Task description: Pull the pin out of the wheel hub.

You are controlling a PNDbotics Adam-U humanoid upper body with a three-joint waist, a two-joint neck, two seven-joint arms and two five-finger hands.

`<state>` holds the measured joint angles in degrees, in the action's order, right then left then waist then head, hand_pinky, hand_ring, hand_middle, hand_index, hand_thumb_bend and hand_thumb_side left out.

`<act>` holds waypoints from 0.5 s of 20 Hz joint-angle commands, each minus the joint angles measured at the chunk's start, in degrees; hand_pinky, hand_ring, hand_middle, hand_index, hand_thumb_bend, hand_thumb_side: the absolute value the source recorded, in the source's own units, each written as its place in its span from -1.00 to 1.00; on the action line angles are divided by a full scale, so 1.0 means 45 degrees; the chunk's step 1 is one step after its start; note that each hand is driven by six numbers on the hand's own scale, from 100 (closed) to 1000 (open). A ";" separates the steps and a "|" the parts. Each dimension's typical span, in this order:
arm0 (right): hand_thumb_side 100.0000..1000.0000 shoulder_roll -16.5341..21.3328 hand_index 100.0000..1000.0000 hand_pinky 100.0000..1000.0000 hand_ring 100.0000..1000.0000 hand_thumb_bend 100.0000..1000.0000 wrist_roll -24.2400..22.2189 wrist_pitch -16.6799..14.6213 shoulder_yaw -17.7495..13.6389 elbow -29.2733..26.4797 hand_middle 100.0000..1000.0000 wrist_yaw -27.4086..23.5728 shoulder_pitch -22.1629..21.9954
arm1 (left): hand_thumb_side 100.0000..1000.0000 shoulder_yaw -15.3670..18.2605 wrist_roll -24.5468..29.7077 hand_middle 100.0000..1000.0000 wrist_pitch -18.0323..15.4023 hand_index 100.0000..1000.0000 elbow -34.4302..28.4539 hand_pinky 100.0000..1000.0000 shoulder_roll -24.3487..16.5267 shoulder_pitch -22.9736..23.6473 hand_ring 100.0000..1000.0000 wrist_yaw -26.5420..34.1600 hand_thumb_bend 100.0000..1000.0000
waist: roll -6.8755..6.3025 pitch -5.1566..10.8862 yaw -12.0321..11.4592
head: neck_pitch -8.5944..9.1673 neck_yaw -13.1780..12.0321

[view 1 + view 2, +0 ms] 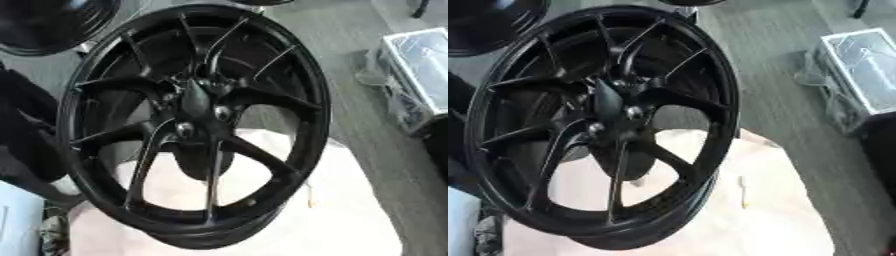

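Note:
A large black spoked wheel [289,165] stands tilted on a white cloth, filling most of both views. Its hub [196,102] sits at the centre, dark and raised. Two small shiny round pieces show on the hub, one at the lower left [184,129] and one at the right [222,113]; I cannot tell which is the pin. A dark rounded shape [201,167] shows behind the spokes below the hub. Neither of my hands shows in either view.
The white cloth [350,220] covers the surface under the wheel, and a thin yellowish stick [309,201] lies on it at the right. Another black wheel [44,25] is at the top left. A clear plastic box [859,65] stands on the grey floor at the right. A dark mass [22,130] fills the left edge.

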<state>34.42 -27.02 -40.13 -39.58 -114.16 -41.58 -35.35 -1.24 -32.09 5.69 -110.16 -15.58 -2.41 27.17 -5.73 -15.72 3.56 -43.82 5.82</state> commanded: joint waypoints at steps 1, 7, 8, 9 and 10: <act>-0.18 -0.0688 1.00 1.00 0.84 -0.77 -0.0609 0.0184 -0.0723 -0.0097 0.92 0.0575 -0.0136 | 1.00 0.0072 0.0058 0.19 -0.0047 0.53 -0.0340 0.31 -0.0297 -0.0258 0.35 -0.0124 -0.39 | 0.0046 0.0059 0.0067 | -0.0067 -0.0242; -0.62 -0.2451 1.00 1.00 0.91 -0.31 -0.1690 -0.0057 -0.0842 -0.0097 1.00 0.1660 -0.0035 | 1.00 -0.0109 0.0283 0.19 0.0056 0.53 -0.0424 0.31 -0.0431 -0.0553 0.35 -0.0147 -0.38 | 0.0107 -0.0008 -0.0085 | -0.0067 -0.0038; -0.63 -0.2746 1.00 1.00 0.92 -0.31 -0.1871 -0.0230 -0.0772 -0.0097 1.00 0.1841 -0.0005 | 1.00 -0.0136 0.0316 0.19 0.0073 0.53 -0.0435 0.31 -0.0441 -0.0585 0.35 -0.0144 -0.39 | 0.0125 -0.0014 -0.0137 | -0.0067 0.0036; -0.73 -0.3044 1.00 1.00 0.92 -0.33 -0.2055 -0.0410 -0.0705 -0.0097 1.00 0.2024 0.0019 | 1.00 -0.0157 0.0347 0.19 0.0084 0.53 -0.0449 0.31 -0.0459 -0.0611 0.35 -0.0144 -0.39 | 0.0145 -0.0019 -0.0188 | -0.0067 0.0105; -0.80 -0.3349 1.00 1.00 0.93 -0.34 -0.2243 -0.0596 -0.0634 -0.0097 1.00 0.2212 0.0044 | 1.00 -0.0171 0.0371 0.19 0.0092 0.53 -0.0464 0.31 -0.0482 -0.0634 0.35 -0.0147 -0.39 | 0.0170 -0.0027 -0.0243 | -0.0067 0.0184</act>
<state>20.06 -30.91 -36.77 -42.23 -114.15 -32.70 -34.80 -2.00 -30.74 6.09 -110.93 -16.17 -4.74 26.72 -5.34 -16.30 2.36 -44.06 6.24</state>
